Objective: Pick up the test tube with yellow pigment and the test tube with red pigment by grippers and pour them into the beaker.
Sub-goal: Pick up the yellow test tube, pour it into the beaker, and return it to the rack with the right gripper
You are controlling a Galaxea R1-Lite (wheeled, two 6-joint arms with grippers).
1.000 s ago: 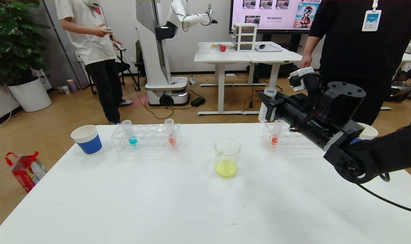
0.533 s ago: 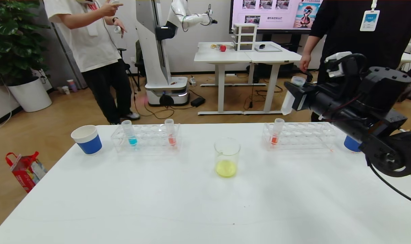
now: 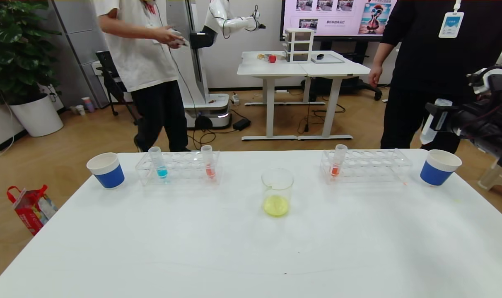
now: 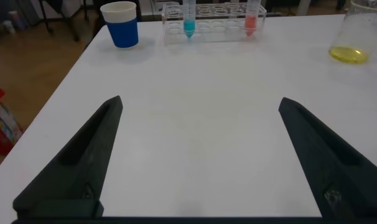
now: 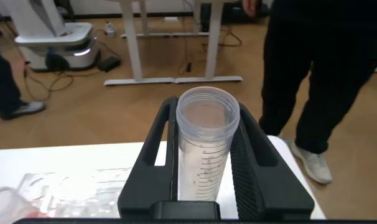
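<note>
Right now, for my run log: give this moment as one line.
right gripper: holds emptied test tube, off table's right | left gripper: open, idle | beaker: yellow liquid

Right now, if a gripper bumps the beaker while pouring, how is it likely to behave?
The beaker probably slides or tips easily: it stands free on the smooth white table, holding only a shallow layer of yellow liquid, so it is likely light. Its clear, thin-looking wall could be slippery and perhaps fragile.
</note>
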